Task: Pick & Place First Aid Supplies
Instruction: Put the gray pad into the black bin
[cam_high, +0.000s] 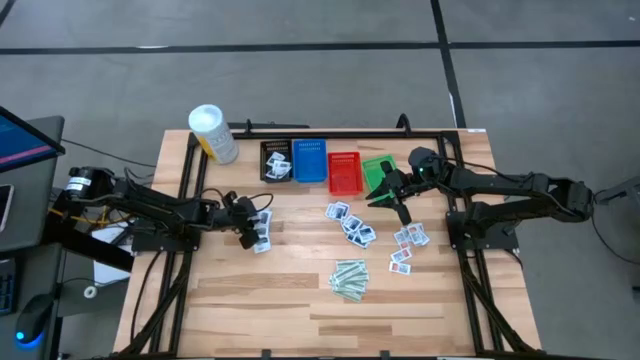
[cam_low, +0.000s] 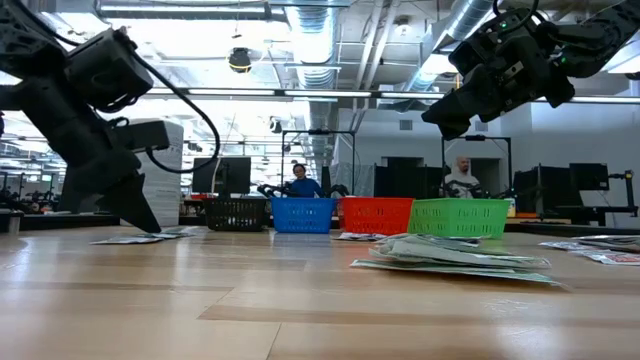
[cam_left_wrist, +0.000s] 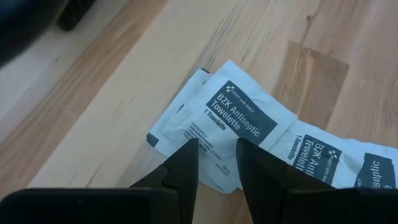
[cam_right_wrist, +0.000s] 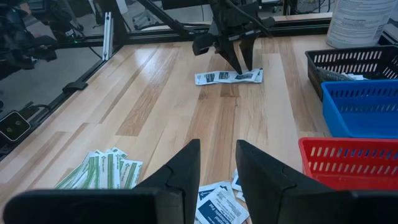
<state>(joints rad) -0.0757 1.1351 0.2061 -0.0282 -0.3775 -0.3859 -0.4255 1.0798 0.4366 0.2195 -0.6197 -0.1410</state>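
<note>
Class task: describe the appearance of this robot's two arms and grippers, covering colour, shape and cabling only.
Both arms are dark, jointed and slim, with black cables looping alongside. The left gripper and right gripper each end in two tapered, wedge-shaped black fingers.

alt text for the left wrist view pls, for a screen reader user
The left gripper, its two dark fingers slightly apart, is lowered over a small flat white antiseptic towelette packet with a dark printed label, lying on the pale wooden table. More packets of the same kind lie overlapped beside it.

The wooden table (cam_high: 300, 290) carries four mesh baskets (cam_high: 325, 165), a white tub (cam_high: 214, 133) and scattered packets (cam_high: 352, 226).
</note>
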